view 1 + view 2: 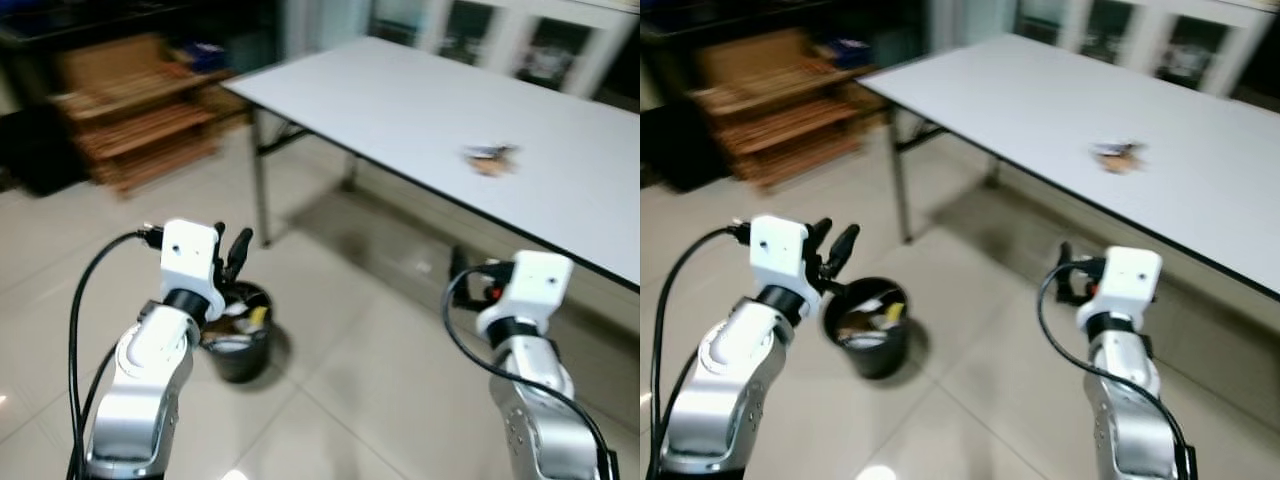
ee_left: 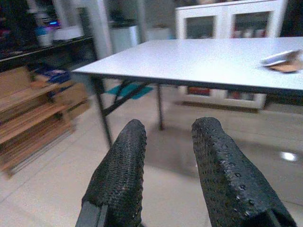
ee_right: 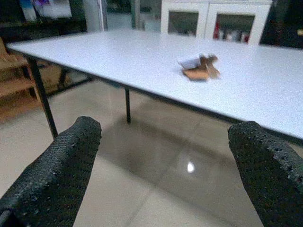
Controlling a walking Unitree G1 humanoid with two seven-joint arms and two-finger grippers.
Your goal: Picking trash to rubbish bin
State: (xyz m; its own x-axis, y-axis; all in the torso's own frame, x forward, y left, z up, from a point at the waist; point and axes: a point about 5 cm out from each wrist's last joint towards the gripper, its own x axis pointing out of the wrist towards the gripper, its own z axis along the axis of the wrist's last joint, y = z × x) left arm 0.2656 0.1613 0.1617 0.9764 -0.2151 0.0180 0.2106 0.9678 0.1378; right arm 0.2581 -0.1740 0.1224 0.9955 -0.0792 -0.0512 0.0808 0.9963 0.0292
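Both grippers are held empty: right gripper spread wide, left gripper narrowly parted; trash lies well ahead on the table; its thin scraps could be scattered by a misjudged reach.

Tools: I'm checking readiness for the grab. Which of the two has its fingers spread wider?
The right tool: a broad gap separates its fingers, framing the trash on the white table. The left tool shows a narrow gap.

Head views look down at the floor; wrist views face the table sideways.
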